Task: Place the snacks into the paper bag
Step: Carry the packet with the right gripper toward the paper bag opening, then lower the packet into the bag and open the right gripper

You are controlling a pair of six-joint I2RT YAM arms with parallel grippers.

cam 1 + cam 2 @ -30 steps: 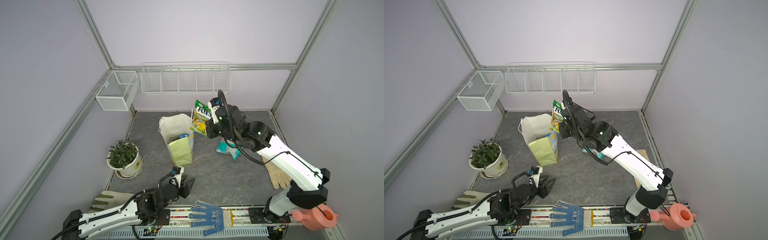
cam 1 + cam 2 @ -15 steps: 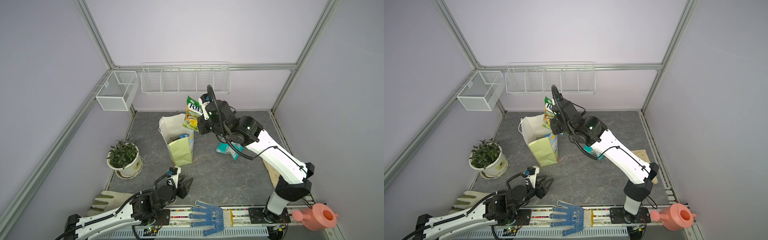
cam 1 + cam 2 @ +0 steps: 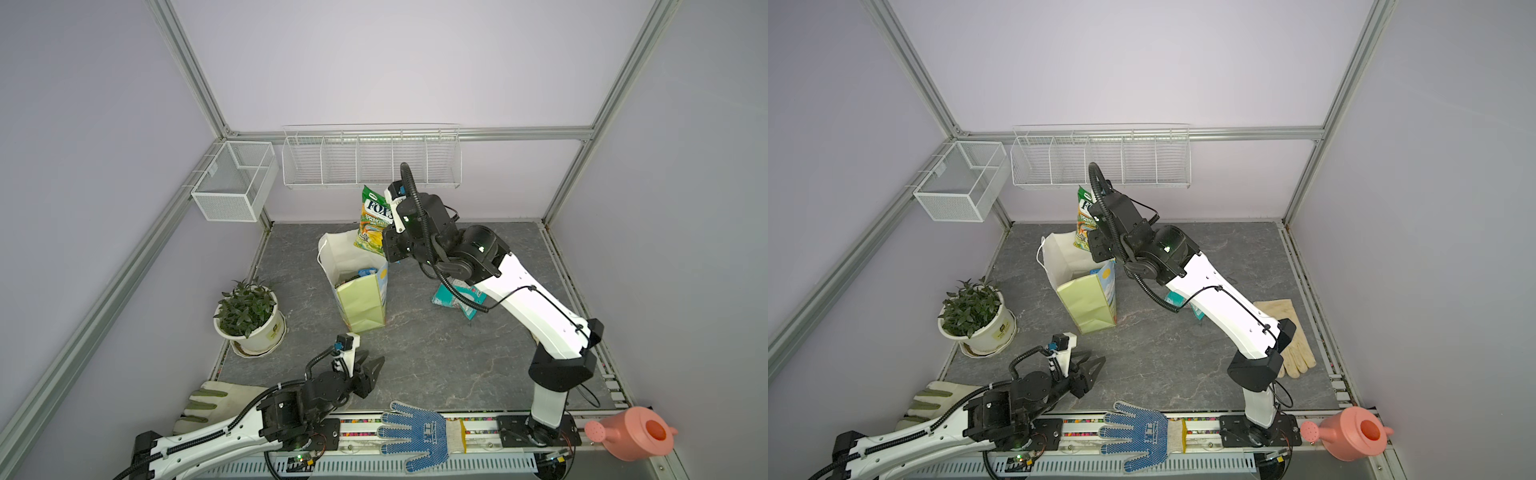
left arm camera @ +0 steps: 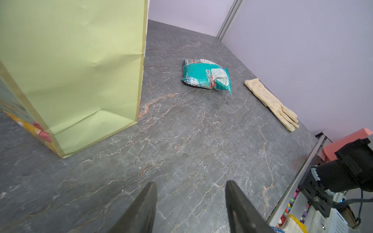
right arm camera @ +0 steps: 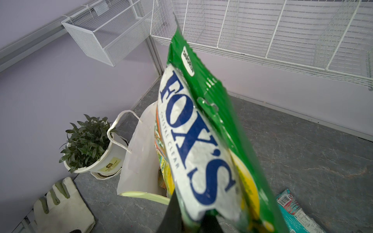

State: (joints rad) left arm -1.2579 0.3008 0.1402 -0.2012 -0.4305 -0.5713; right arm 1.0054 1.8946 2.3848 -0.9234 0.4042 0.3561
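**Green packet held over the open bag**

The right pincer (image 5: pixel 191 220) pinches one end of the green packet (image 3: pixel 373 224), holding it upright above the far rim of the paper bag (image 3: pixel 361 301). The bag stands open on the bench (image 3: pixel 436 365) with other packets inside. A teal packet (image 4: pixel 205 77) lies flat to the bag's right, partly hidden under the right arm in both top views. The left pincer (image 3: pixel 370 362) hovers spread and empty near the front edge, apart from the bag. A potted plant (image 3: pixel 249 316) stands left of the bag. A cream glove (image 3: pixel 1287 332), a blue dotted glove (image 3: pixel 415 432) and a pink watering can (image 3: pixel 631 434) sit well away from it.
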